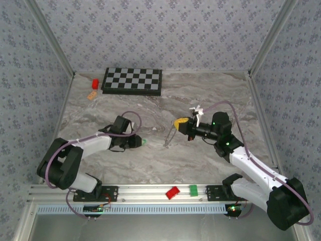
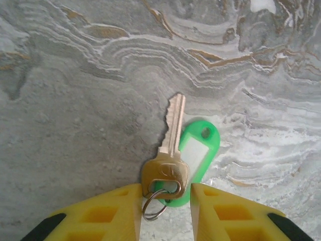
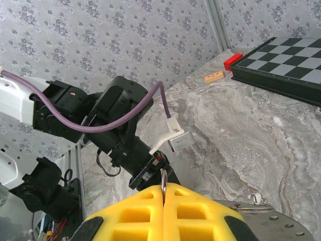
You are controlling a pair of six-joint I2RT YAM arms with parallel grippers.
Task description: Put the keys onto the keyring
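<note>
Marbled worktop (image 1: 215, 95): key (image 2: 173, 135) with green tag (image 2: 200, 148) lies flat, 8 o'clock of centre. Left end effector (image 2: 165, 187) straddles key bow, clamp unclear. Right end effector (image 3: 164, 187) pinched on thin keyring (image 3: 163, 175). Key likely light, stiff, slippery; grip bow.

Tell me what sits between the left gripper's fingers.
In the left wrist view, the key's head and its small wire ring lie between the left gripper's fingers; the green tag sits beside.

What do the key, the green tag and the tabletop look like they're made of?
Key: metal, pale brassy, with a dull sheen on its blade.
Tag: likely plastic, translucent bright green with a white label insert.
Tabletop: marble-look grey veining; stone or printed laminate, cannot tell.
</note>
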